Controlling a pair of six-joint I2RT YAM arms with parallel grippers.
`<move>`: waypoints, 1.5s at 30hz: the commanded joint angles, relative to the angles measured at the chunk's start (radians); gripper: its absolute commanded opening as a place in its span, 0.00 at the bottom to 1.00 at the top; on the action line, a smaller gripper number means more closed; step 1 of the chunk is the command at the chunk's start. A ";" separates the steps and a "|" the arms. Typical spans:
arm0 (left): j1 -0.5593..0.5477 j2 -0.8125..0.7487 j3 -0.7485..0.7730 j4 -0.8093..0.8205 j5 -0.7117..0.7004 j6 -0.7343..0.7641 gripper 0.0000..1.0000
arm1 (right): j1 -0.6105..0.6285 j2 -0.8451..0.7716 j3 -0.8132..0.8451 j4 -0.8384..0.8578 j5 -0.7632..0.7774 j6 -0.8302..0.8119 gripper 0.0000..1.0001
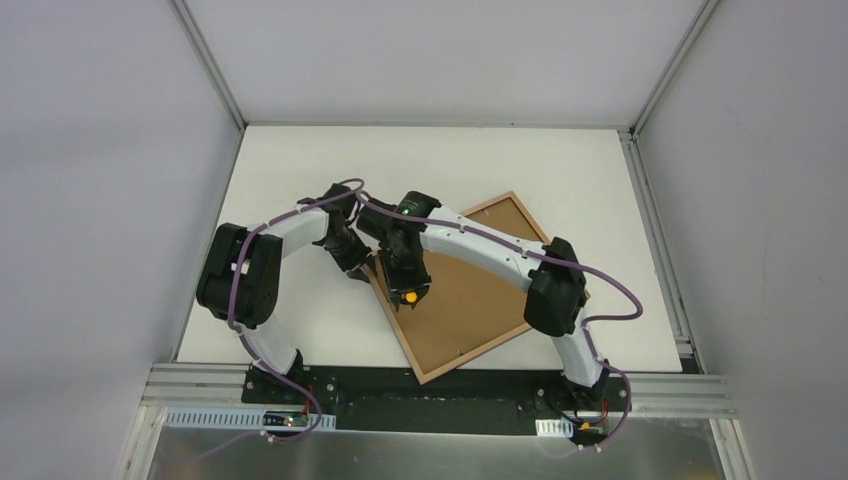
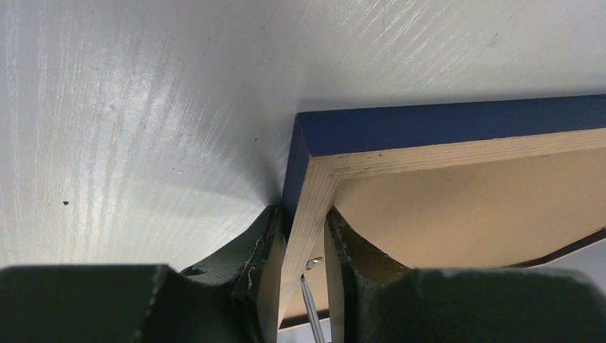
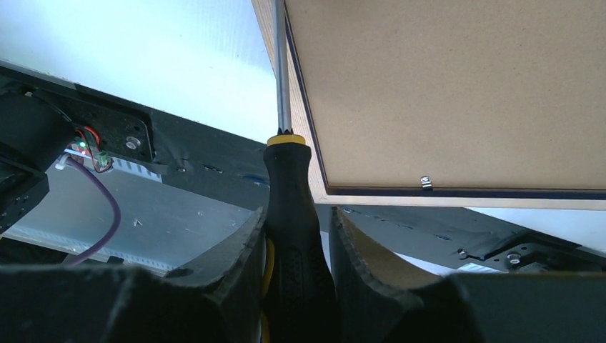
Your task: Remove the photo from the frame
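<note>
Right gripper (image 3: 298, 218): clamped on screwdriver (image 3: 289, 193) by the black-and-yellow handle; shaft laid along one frame rim, tip down beside a clip (image 2: 312, 264) just inside that rim.

Left gripper (image 2: 304, 223): astride the same rim, close to the frame corner nearest the table's left edge. One finger (image 2: 261, 243) outside against the blue face, the other inside above the panel. Jaws narrow, with a sliver of gap on the inner side where tip and clip sit; true pinch or not, cannot tell.

Frame (image 1: 470, 310): face down, back up, turned diamond-wise on table (image 1: 560, 160), right of centre, one corner reaching the table's near edge.

Panel (image 3: 443, 86): brown fibreboard, seated within the rim; second clip (image 3: 426, 183) on another rim, bent over it.

Photo: not in view; judged to lie beneath the panel, inside the frame.

Step in hand, judged: freeing the backing, with the left bracing the rim and the right working a clip with the tip. Photo not yet out.

Next move, judged: calls for a steady hold on the rim, tip kept under the clip's tongue, a small levering turn away from the panel, no skidding across the board. Remaining clips to be bent back likewise, then the panel lifted to reach the photo.
</note>
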 commanded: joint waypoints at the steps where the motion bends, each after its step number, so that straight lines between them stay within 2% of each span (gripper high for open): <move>1: -0.006 0.086 -0.046 -0.026 -0.133 0.021 0.22 | -0.006 -0.075 -0.055 -0.106 0.055 -0.018 0.00; 17: -0.006 0.097 -0.024 -0.059 -0.170 0.056 0.17 | -0.037 -0.171 -0.154 -0.078 0.086 -0.025 0.00; 24: -0.006 0.100 -0.019 -0.070 -0.180 0.071 0.15 | -0.068 -0.209 -0.203 -0.034 0.020 -0.044 0.00; 27: -0.006 0.099 -0.012 -0.069 -0.160 0.078 0.17 | -0.070 -0.226 -0.157 0.050 -0.047 -0.070 0.00; 29: -0.006 0.092 0.003 -0.070 -0.117 0.095 0.27 | -0.071 -0.205 -0.084 0.041 -0.070 -0.085 0.00; 32: -0.010 -0.007 0.014 -0.045 -0.043 0.132 0.63 | -0.088 -0.200 -0.064 0.036 -0.087 -0.099 0.00; 34: -0.010 -0.106 0.030 -0.036 -0.005 0.164 0.78 | -0.118 -0.253 -0.164 0.119 -0.154 -0.097 0.00; 37: -0.010 -0.257 0.031 -0.024 0.032 0.193 0.87 | -0.188 -0.374 -0.361 0.268 -0.345 -0.111 0.00; 39: -0.010 -0.364 -0.012 0.016 0.067 0.185 0.87 | -0.241 -0.441 -0.453 0.345 -0.493 -0.121 0.00; 45: -0.047 -0.683 -0.177 0.260 0.341 0.212 0.92 | -0.396 -0.543 -0.612 0.398 -0.822 -0.171 0.00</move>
